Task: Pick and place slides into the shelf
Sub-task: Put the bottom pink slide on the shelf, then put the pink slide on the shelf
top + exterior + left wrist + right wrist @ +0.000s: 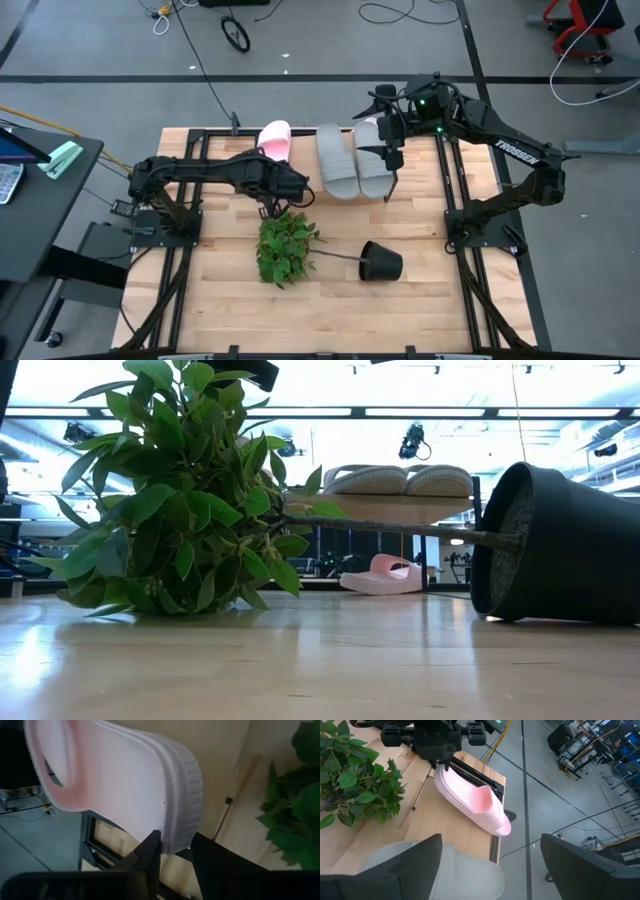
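A pale pink slide (275, 140) is held up near the table's far edge, and my left gripper (274, 165) is shut on its near end. The left wrist view shows that slide (125, 780) close up. Two grey slides (345, 160) rest side by side, soles down, on the shelf's top board (385, 506). My right gripper (390, 150) hovers open above the grey slide (445, 870) nearer the table's right. A second pink slide lies on the table under the shelf's top board. My left gripper pinches the pink slide's rounded heel rim (185, 827) between its two fingers (150, 852). It comes at the slide from the table's near side, along its length. The slide is well above the table, strap up, and its toe end (501, 826) overhangs the far edge.
A black plant pot (381, 263) lies tipped on its side at mid-table. Its leafy plant (285, 245) sprawls toward the left arm and fills the low view's foreground. The table's far edge (495, 832) drops to the floor just past the pink slide. Thin black shelf legs (476, 530) stand behind the pot.
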You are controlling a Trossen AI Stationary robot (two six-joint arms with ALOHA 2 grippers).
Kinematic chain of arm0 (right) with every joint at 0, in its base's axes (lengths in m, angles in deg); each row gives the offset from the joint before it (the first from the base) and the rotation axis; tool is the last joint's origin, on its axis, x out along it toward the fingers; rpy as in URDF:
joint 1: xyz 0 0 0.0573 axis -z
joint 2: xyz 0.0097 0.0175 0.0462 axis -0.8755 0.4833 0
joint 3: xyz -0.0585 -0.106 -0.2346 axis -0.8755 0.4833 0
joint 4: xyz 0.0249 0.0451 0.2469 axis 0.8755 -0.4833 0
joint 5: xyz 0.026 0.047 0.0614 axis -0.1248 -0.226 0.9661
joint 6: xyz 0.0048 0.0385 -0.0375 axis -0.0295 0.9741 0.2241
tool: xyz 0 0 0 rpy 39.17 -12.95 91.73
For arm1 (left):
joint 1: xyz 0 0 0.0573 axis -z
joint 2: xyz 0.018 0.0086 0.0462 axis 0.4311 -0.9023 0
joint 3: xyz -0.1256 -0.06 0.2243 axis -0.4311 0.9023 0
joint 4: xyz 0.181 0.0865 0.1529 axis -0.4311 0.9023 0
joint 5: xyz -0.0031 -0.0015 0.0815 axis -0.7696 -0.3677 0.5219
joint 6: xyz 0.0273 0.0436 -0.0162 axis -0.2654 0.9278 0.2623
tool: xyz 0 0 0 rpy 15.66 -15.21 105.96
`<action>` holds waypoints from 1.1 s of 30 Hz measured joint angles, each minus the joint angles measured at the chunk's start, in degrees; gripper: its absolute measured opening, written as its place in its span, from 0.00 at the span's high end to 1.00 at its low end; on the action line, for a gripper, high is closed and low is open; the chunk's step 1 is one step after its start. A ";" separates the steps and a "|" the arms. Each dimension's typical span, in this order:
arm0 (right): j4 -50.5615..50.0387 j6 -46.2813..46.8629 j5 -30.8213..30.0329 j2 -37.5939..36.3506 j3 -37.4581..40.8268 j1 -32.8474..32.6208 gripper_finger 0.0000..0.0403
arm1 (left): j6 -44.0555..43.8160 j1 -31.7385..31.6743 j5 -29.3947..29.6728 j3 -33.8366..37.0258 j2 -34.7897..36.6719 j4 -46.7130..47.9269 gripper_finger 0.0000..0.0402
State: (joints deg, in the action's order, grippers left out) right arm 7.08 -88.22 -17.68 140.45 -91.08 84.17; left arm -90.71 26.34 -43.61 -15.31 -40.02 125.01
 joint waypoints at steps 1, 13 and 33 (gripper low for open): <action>0.00 0.00 0.00 0.00 0.00 0.00 0.15 | 0.06 -0.01 -0.50 0.00 0.01 -0.07 0.72; 0.00 -0.01 -0.01 0.00 0.00 0.02 0.15 | 0.48 -0.98 -6.57 0.00 0.01 -2.49 0.56; -0.97 18.49 12.70 5.47 0.00 24.89 0.17 | 9.72 -2.50 0.25 0.00 0.29 -10.58 0.58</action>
State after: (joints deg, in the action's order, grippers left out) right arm 6.10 -69.73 -4.98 145.92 -91.08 109.06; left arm -81.00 23.83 -43.35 -15.31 -39.73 114.43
